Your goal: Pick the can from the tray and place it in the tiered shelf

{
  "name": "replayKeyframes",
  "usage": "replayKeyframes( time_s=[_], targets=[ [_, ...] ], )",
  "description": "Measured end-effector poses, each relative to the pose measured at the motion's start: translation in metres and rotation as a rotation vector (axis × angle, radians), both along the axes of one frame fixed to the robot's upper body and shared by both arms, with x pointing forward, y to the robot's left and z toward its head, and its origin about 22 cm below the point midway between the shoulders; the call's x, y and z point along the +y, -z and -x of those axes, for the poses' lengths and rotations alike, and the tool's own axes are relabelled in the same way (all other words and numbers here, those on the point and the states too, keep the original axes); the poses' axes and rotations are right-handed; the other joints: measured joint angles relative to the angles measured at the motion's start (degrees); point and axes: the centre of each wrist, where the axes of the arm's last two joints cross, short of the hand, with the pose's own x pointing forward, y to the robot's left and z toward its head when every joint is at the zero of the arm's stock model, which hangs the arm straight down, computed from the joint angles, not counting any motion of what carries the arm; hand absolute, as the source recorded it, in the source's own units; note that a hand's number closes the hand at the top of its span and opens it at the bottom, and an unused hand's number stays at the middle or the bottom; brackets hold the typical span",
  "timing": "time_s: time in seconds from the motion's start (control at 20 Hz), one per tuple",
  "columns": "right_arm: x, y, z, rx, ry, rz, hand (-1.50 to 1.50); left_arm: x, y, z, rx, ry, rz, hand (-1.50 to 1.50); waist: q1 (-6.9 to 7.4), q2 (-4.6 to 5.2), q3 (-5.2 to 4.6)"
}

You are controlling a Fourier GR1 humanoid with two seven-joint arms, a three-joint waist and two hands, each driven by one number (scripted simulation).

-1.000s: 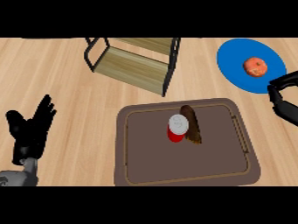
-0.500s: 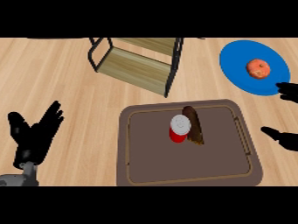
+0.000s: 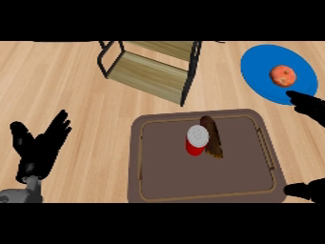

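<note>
A red can (image 3: 197,140) with a silver top stands upright in the middle of the brown tray (image 3: 157,186). A dark brown oblong thing (image 3: 213,137) lies against the can's right side. The tiered shelf (image 3: 151,66), black-framed with wooden boards, stands at the back, left of centre. My right hand (image 3: 321,112) is open at the right edge, fingers spread wide beside the tray, thumb low near the tray's front right corner; it is apart from the can. My left hand (image 3: 38,143) rests open at the lower left, fingers up.
A blue plate (image 3: 263,76) with an orange-red fruit (image 3: 284,75) on it lies at the back right, just beyond my right hand. The wooden counter (image 3: 52,86) stretches around the tray and shelf.
My right hand has opened wide and shifted toward the tray's right side. The left hand drifted slightly. The can and the tray have not moved.
</note>
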Motion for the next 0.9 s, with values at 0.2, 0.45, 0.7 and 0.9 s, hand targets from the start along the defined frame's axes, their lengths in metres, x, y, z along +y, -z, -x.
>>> replayKeyframes(
  time_s=[0.2,0.45,0.7,0.9],
  targets=[
    [0.035,-0.02,0.001,0.059,0.016,0.077,-1.5,-0.003,-0.001,-0.003,0.002,0.012,0.003,0.0,0.54,0.07,-0.03],
    [0.075,-0.037,-0.012,0.081,0.089,0.156,-1.5,-0.006,-0.002,-0.006,0.003,0.022,0.0,0.0,1.12,0.18,-0.06],
    [0.107,-0.035,-0.026,0.077,0.116,0.244,-1.5,-0.008,-0.005,-0.006,0.014,0.022,-0.003,0.0,1.2,0.21,-0.08],
    [0.131,-0.025,-0.041,0.118,0.112,0.286,-1.5,-0.007,-0.005,-0.005,0.013,0.022,0.0,0.0,1.13,0.24,-0.09]
  ],
)
